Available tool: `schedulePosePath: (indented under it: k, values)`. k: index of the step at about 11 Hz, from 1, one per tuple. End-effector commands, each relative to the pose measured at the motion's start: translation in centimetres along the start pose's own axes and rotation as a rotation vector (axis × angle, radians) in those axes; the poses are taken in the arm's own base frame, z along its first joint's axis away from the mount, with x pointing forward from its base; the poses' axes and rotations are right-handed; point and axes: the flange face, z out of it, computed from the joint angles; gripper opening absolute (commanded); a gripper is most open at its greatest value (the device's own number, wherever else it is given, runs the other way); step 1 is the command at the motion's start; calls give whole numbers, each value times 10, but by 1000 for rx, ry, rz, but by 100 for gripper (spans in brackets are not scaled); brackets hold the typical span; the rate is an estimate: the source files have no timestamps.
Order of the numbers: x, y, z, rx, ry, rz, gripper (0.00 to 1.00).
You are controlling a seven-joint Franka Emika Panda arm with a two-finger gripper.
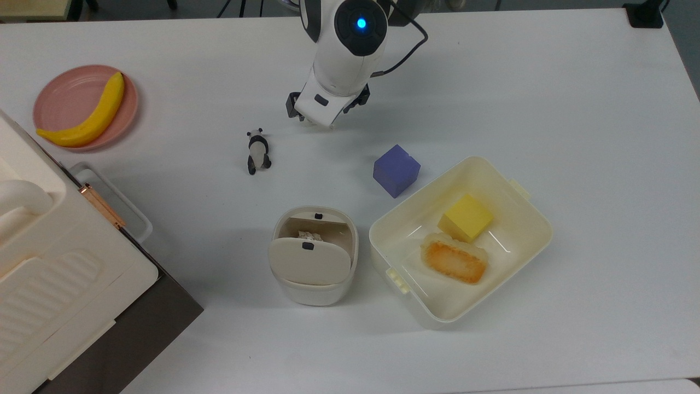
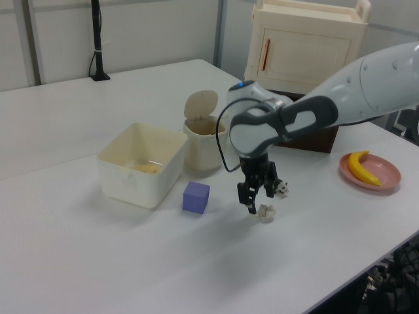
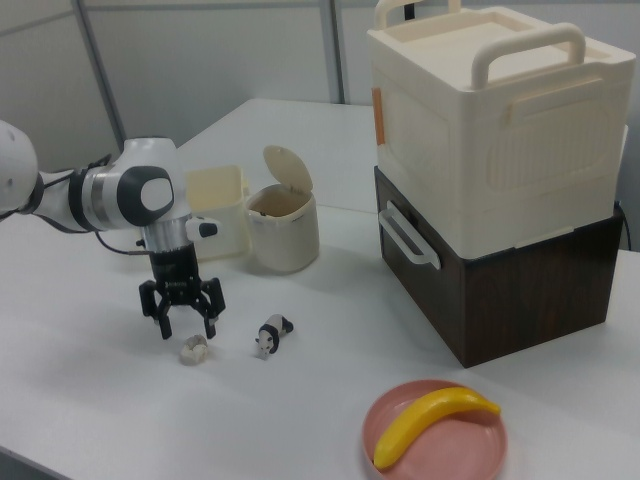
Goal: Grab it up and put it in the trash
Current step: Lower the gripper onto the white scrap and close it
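**A:** Where's your end effector [image 3: 184, 322]?

**B:** Fingers apart, just above the small off-white crumpled tissue wad [image 3: 193, 349] on the white table [image 3: 90, 400]. In the right view, the black-and-white panda figurine [image 3: 270, 335] lies near the wad, at its 3 o'clock.

**A:** So you're in the reach step?

**B:** Likely. Next you'd lower, straddle the wad and close. The cream rounded swing-lid bin [image 1: 313, 255] sits at 6 o'clock in the top view, flap tipped open.

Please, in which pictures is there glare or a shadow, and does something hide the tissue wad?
Top view: thin bright streaks of glare inside the tub; the arm covers the tissue wad. Left view: a soft shadow lies beside the purple cube; the wad shows below the tool. Right view: the wad lies unhidden under the open tool.
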Motion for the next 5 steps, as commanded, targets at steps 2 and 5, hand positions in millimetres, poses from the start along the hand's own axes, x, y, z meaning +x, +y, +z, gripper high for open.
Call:
schedulePosePath:
  k: [2, 5]
  values:
    - [-8, -6, 22, -30, -7, -109, 78]
    - [-6, -6, 21, -40, -4, -153, 34]
